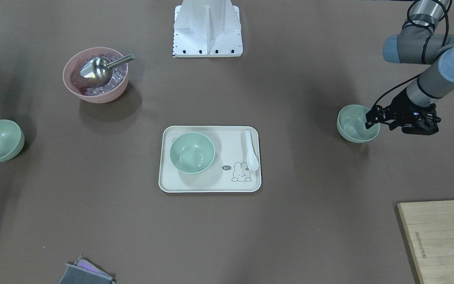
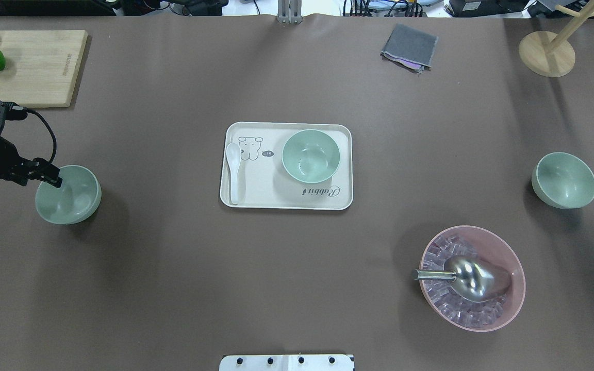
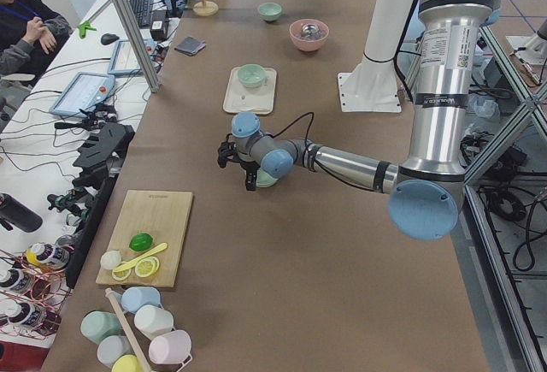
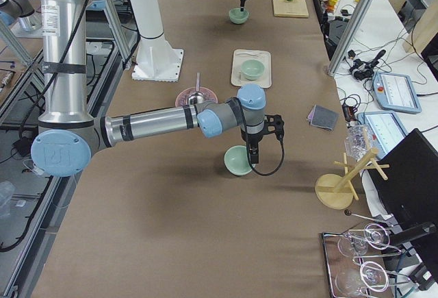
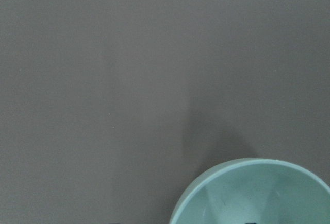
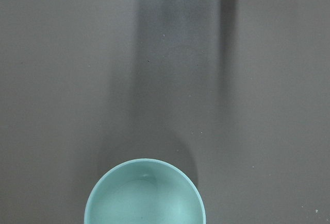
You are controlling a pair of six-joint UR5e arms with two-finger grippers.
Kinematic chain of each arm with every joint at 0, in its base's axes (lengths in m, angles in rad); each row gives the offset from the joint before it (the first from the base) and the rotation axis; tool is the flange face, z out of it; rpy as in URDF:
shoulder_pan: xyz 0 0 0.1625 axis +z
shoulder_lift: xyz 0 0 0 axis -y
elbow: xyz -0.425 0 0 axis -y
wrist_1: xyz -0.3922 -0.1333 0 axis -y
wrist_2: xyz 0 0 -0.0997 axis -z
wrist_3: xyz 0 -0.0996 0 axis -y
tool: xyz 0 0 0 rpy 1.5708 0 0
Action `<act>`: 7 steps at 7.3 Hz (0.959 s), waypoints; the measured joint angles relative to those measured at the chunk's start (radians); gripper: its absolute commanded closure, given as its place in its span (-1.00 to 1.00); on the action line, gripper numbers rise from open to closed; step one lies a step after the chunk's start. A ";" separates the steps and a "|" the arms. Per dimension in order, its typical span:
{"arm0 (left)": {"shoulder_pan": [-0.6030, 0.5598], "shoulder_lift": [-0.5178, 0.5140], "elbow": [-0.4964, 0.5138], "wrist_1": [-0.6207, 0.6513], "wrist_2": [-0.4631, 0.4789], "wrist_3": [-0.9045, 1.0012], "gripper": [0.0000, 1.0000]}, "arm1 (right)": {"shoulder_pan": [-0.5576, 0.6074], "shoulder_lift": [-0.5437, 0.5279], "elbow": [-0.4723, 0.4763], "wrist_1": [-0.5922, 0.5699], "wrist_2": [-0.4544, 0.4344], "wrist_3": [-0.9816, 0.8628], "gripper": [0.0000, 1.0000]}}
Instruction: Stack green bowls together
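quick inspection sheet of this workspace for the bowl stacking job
surface: plain brown table
job's things: three green bowls, none stacked: left bowl, tray bowl on the tray, right bowl
clutter: pink bowl with scoop, spoon on the tray, cloth, cutting board with fruit, wooden stand
grippers: left gripper at the left bowl's rim; right gripper hangs by the right bowl; open or shut unclear for both
cables: black cable looped at the left wrist and the right wrist
surroundings: person seated at a side desk, mugs at the table's end
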 measured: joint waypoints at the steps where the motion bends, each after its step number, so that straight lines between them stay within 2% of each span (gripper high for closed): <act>1: 0.008 0.002 0.000 -0.003 0.005 0.002 -0.64 | 0.000 0.000 0.001 0.000 0.000 0.000 -1.00; 3: 0.017 0.005 0.000 -0.010 0.007 0.005 -0.37 | 0.000 0.000 0.001 0.000 0.000 0.000 -1.00; 5: 0.019 0.007 0.001 -0.012 0.007 0.006 0.01 | 0.000 0.000 0.000 0.000 0.000 0.000 -1.00; 6: 0.019 0.007 0.002 -0.012 0.007 0.006 0.30 | 0.000 0.000 0.000 0.000 0.000 0.000 -1.00; 7: 0.019 0.007 0.002 -0.013 0.007 0.006 0.76 | 0.000 0.000 0.001 0.000 0.000 0.000 -1.00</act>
